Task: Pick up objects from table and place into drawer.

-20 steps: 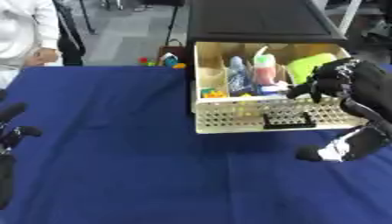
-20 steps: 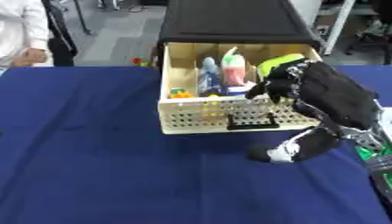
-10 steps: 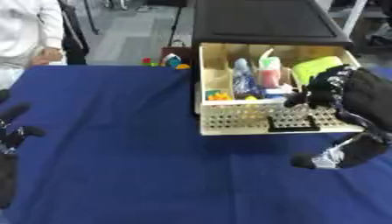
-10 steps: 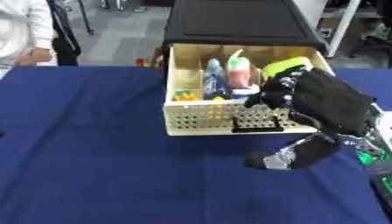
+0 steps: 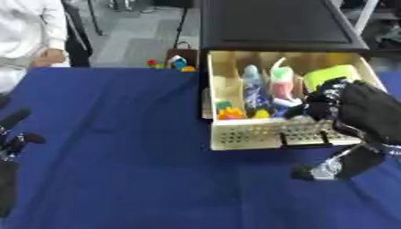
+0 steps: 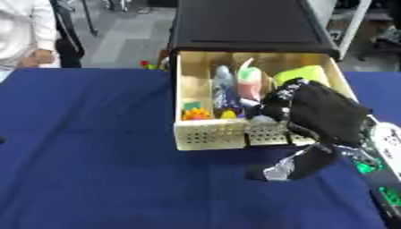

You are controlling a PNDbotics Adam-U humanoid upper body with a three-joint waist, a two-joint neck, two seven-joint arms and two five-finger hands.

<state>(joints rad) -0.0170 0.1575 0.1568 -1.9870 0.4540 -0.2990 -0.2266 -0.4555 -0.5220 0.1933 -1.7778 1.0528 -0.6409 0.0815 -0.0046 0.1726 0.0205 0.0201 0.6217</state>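
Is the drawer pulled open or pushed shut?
Open: the drawer juts out from under the black cabinet, bottles visible inside.

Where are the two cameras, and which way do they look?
Left eye view: in the robot's head, looking down at the blue table; shows the right hand over the drawer and the left hand at the left edge.
Right eye view: beside it, same direction; the right hand only.
Both share the drawer and the black cabinet.

no legible text, labels, numbers
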